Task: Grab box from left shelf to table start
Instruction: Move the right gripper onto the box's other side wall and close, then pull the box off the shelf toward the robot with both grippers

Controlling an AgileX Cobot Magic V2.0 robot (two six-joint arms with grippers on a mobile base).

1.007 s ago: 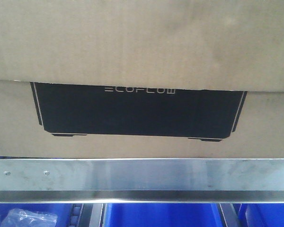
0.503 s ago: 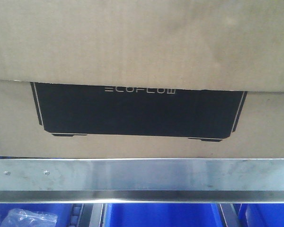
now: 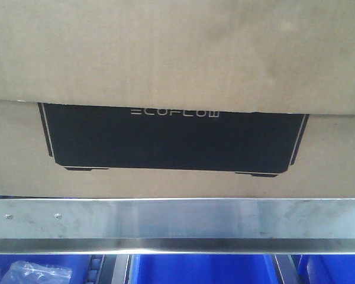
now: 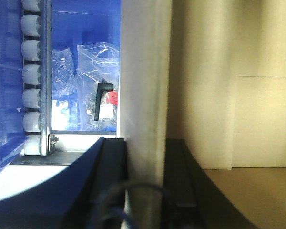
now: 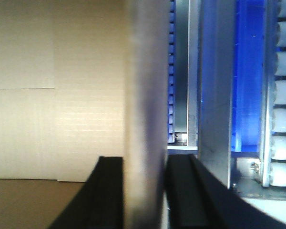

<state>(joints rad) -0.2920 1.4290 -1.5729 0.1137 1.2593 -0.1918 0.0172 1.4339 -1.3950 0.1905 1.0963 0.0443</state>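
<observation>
1. Your left gripper [image 4: 145, 142] is clenched on the box [image 3: 177, 59]. A pale cardboard edge runs straight up between its two dark fingers [image 4: 112, 157], and both sit tight against it.
2. To the left of that gripper in its wrist view, past the fingertips, there is a blue bin [image 4: 97, 28]. It holds clear plastic bags [image 4: 97, 57], and a black handle [image 4: 102, 100] shows among them. A column of white rollers [image 4: 32, 71] stands farther out. To the gripper's right you see only a broad cardboard wall of the box.
3. Your right gripper [image 5: 144, 162] is also grasping the box. A cardboard edge fills the whole gap between its fingers.
4. To the right of this gripper in its wrist view stands a steel upright [image 5: 214, 95]. Beyond it are blue plastic and another column of rollers. To the gripper's left is plain cardboard.
5. In the front view neither gripper shows. The box is on the left shelf [image 3: 177, 218], with its lower edge meeting the top of the brushed-steel front rail. Its black panel [image 3: 171, 142], lettered ECOFLOW, faces you.
6. Below the rail sit blue bins [image 3: 201, 269].
</observation>
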